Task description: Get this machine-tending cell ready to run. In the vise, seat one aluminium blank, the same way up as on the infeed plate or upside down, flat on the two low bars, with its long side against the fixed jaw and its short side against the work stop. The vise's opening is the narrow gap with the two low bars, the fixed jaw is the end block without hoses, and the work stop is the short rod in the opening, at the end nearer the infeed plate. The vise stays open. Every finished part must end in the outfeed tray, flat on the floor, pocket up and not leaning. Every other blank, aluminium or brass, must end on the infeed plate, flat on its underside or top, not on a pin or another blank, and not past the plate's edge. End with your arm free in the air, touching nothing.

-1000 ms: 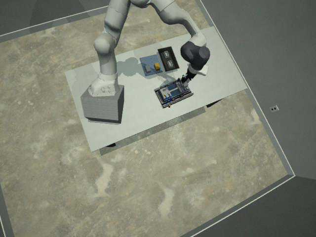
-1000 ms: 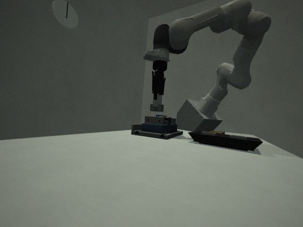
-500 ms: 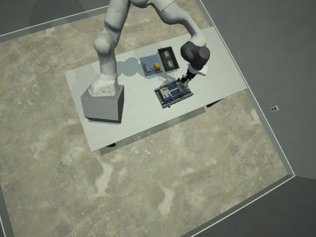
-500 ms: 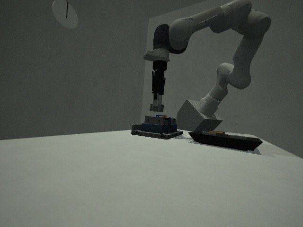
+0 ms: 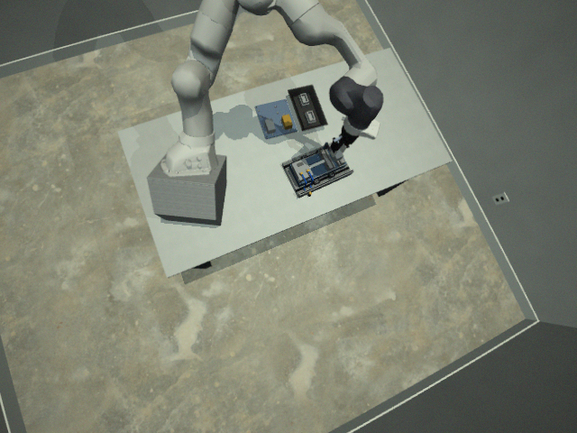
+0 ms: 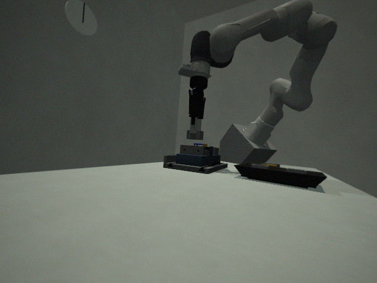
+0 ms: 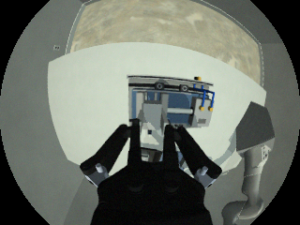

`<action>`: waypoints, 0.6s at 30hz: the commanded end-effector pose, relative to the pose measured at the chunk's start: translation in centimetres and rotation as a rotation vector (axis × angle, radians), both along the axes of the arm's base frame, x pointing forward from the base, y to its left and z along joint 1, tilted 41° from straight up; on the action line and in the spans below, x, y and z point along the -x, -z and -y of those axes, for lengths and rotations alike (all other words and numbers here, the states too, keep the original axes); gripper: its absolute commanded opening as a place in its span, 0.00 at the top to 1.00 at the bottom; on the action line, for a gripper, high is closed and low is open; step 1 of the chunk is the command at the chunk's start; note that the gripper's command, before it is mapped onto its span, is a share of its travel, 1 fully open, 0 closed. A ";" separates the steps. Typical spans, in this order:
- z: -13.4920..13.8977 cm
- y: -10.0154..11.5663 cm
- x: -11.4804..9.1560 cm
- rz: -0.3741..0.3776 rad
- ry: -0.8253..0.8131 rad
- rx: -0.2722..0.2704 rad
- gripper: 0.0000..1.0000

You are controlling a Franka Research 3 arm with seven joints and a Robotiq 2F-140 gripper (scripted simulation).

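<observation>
My gripper (image 6: 194,130) hangs straight down over the vise (image 6: 196,158) and is shut on a grey aluminium blank (image 6: 194,134), held a short way above the vise's top. In the wrist view the blank (image 7: 153,118) sits between the fingers, over the near part of the vise (image 7: 172,101). From above, the gripper (image 5: 334,148) is at the vise's (image 5: 316,170) far right end. The blue infeed plate (image 5: 277,118) carries another grey aluminium blank (image 5: 270,124) and a brass blank (image 5: 287,121). The black outfeed tray (image 5: 306,107) holds two finished parts.
The arm's base pedestal (image 5: 188,190) stands at the table's left end. Blue hoses with yellow fittings (image 5: 305,179) sit on the vise's end away from the gripper. The tray (image 6: 280,175) lies right of the vise in the side view.
</observation>
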State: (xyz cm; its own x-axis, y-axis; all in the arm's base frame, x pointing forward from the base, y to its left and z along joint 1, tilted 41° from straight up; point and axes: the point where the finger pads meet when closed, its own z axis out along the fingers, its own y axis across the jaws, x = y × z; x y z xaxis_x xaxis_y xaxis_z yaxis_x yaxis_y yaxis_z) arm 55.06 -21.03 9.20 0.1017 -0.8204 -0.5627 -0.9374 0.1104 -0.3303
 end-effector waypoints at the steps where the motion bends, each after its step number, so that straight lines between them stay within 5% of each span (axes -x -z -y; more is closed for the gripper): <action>1: 0.0 0.1 -0.2 0.003 0.002 0.003 1.00; 18: -0.6 0.9 -0.5 0.003 0.002 0.003 1.00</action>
State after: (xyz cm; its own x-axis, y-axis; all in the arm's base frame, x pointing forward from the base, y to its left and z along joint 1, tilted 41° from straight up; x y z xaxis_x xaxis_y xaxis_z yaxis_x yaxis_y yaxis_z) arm 55.46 -20.47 8.41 0.0989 -0.8201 -0.5637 -0.9377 0.1129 -0.3287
